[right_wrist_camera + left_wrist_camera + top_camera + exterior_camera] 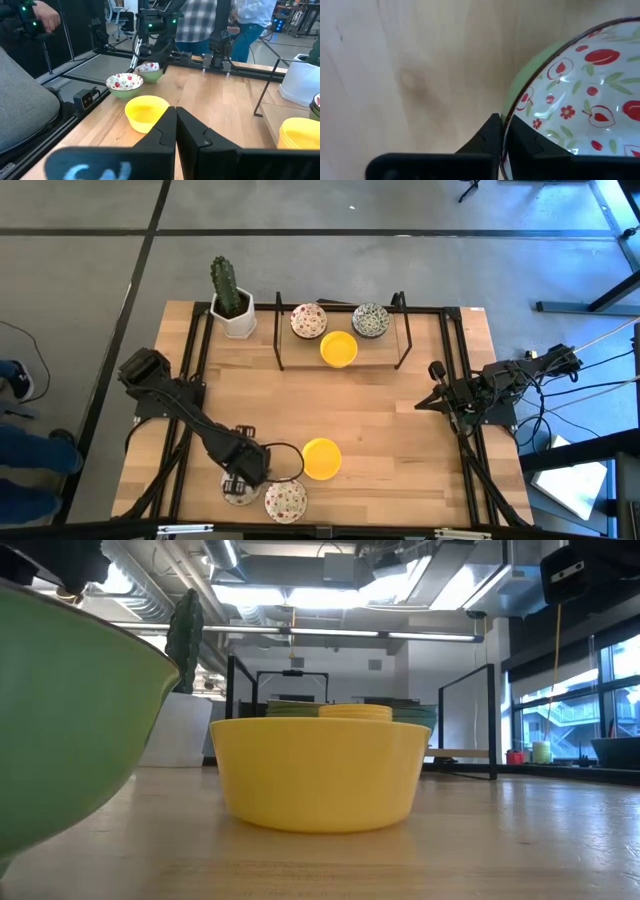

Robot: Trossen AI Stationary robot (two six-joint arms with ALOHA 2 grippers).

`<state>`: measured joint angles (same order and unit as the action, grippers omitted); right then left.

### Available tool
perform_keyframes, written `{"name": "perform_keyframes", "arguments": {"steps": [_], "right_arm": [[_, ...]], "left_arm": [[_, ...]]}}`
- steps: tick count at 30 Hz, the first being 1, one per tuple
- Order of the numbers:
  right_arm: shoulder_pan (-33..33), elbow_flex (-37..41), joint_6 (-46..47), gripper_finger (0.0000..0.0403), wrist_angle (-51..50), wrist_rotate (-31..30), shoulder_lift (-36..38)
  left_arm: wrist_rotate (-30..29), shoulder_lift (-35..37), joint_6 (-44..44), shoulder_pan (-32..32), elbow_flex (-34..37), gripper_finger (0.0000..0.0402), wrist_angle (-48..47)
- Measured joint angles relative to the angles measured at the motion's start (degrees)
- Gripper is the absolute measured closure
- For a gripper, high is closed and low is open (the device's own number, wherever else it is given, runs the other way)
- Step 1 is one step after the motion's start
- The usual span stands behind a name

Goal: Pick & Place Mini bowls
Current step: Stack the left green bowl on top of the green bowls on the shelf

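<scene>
Near the table's front left corner, a mini bowl (pixel 238 492) with a red-on-white inside and green outside sits under my left gripper (pixel 240 478), which is shut on its rim. A second red-patterned bowl (pixel 285 500) lies just to its right, and a yellow bowl (pixel 321 459) stands beyond that, each resting on its base. At the far side are a red-patterned bowl (pixel 308 320), a grey-green bowl (pixel 371 320) and a yellow bowl (pixel 338 348). My right gripper (pixel 422 404) waits shut at the table's right edge, holding nothing. My left gripper pinches the bowl's rim (pixel 507 117) with one finger (pixel 525 142) inside the bowl and the other (pixel 487 137) outside, against the green wall. The fingers come from above, pointing down. Whether the bowl's base is off the table, I cannot tell.
A white pot with a green cactus (pixel 232 305) stands at the far left. A black metal rack (pixel 278 340) frames the far bowls. Black rails run along both table sides. People stand beyond the table (pixel 200 20) in the right wrist view. Bare wood lies mid-table (pixel 400 440).
</scene>
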<state>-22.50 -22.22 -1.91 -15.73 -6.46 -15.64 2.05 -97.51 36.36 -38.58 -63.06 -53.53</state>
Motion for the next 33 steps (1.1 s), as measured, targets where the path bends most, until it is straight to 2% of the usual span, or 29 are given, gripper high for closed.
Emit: {"name": "perform_keyframes", "arguments": {"steps": [4, 10, 13, 19, 24, 28, 33], "right_arm": [[0.0, 0.0, 0.1, 0.0397, 0.0, 0.0, 0.0], [0.0, 0.0, -0.3, 0.0397, 0.0, 0.0, -0.7], [0.0, 0.0, -1.4, 0.0397, 0.0, 0.0, -1.6], [0.0, 0.0, -1.8, 0.0397, 0.0, 0.0, -3.4], [0.0, 0.0, -2.0, 0.0397, 2.2, 0.0, -4.8], [0.0, 0.0, -3.2, 0.0397, 4.3, 0.0, -5.7], [0.0, 0.0, -3.4, 0.0395, 4.9, 0.0, -6.1]], "left_arm": [[-1.8, 4.7, -2.3, 2.1, -0.2, 0.0395, -4.6], [-12.6, 12.6, -9.9, 6.1, -9.3, 0.0396, -14.7], [-17.6, 14.9, -18.0, 9.9, -16.8, 0.0396, -13.5], [-27.1, 14.1, -41.7, 18.6, -32.5, 0.0396, -13.0], [-31.5, 12.7, -54.5, 30.0, -39.6, 0.0396, -5.8], [-31.3, 11.2, -56.4, 42.1, -42.1, 0.0396, 0.3], [-27.0, 6.9, -48.6, 56.2, -43.9, 0.0396, 2.5]]}}
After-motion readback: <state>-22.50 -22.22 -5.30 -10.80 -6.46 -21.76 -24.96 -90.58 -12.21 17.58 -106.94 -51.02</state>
